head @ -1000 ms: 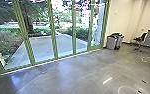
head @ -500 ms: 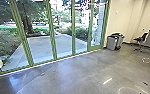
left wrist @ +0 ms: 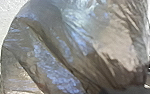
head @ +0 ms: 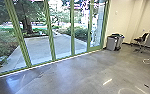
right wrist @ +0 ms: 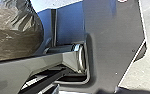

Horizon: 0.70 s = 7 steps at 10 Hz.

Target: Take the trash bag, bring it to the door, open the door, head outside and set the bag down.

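Glass doors [head: 50, 35], seemingly shut, block the way outside.

both wrist views cut off the trash bag [left wrist: 76, 47].

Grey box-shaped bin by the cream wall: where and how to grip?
Probably the upper edge of the grey box-shaped bin, reached from above on the room side: it stands upright, its flat side faces the room, and the cream wall is close behind it.

Glossy, crinkled plastic trash bag [left wrist: 73, 45] and smooth, shiny floor [head: 78, 75]
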Tool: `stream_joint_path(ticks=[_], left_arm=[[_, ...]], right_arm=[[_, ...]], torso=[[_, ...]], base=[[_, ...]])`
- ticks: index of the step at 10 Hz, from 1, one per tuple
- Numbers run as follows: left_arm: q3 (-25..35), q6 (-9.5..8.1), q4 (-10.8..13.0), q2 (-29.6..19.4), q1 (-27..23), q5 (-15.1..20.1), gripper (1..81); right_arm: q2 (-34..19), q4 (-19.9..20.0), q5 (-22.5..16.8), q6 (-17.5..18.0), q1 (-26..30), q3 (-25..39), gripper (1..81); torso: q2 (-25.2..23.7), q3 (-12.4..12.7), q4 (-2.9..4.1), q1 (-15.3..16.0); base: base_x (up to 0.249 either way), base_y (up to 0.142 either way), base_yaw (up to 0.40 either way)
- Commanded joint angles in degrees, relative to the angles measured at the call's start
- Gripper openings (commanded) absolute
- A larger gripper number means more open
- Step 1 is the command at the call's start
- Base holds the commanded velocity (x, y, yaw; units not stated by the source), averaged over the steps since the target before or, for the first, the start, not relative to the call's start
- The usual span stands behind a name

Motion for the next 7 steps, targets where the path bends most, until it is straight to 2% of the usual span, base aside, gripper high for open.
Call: stream_joint_path(ticks=[1,4,7], left_arm=[[0.05,0.24,0.12,-0.13,-3.43,3.67,1.0],[0.05,0.24,0.12,-0.13,-3.52,3.67,1.0],[0.05,0.24,-0.05,-0.13,-3.51,3.67,1.0]], right_arm=[[-0.16,-0.50,-3.30,-0.22,2.02,0.21,81.1],[-0.07,-0.41,-3.21,-0.22,1.84,-0.32,81.1],[-0.07,-0.42,-3.21,-0.22,1.84,-0.32,81.1]], torso=[[0.00,0.00,0.00,0.00],[0.00,0.00,0.00,0.00],[0.02,0.00,0.00,0.04]], base=[[0.135,-0.075,0.000],[0.135,-0.070,0.000],[0.121,0.000,0.000]])
